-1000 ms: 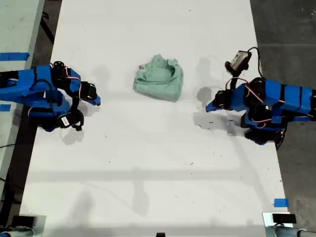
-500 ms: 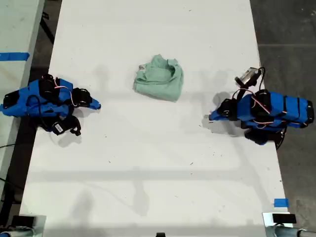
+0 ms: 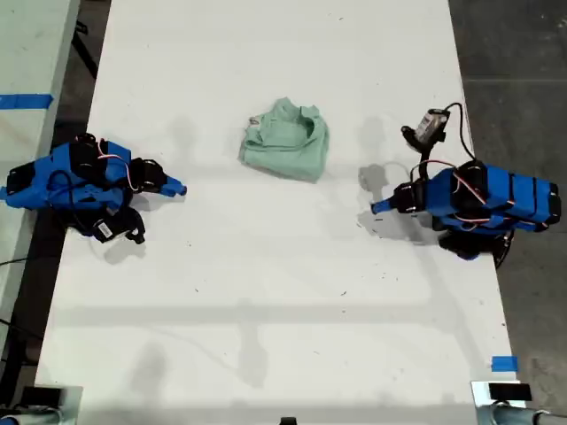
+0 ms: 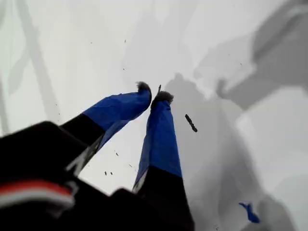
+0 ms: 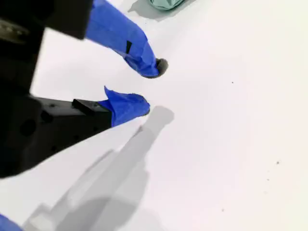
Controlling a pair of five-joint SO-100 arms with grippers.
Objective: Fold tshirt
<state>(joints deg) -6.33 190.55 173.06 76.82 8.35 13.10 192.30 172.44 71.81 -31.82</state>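
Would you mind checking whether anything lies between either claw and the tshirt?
Nothing visible does. Only bare white table separates the tshirt from the claw at the exterior view's left and the claw at the exterior view's right.

The white surface (image 3: 266, 292) lies open across its whole middle. The only thing on it there is the tshirt (image 3: 286, 142), a bunched heap on the far half, about midway between the two arms. My first claw (image 3: 376, 207) sits low at the exterior view's right with its tips almost together. Bare surface runs from it to the heap, with only a few dark specks (image 4: 191, 122) beside it. My second claw (image 3: 180, 188) sits at the exterior view's left, tips a little apart, with bare surface between it and the heap. The near half is open, with a blue tape scrap (image 3: 503, 363) at the right edge in the exterior view.
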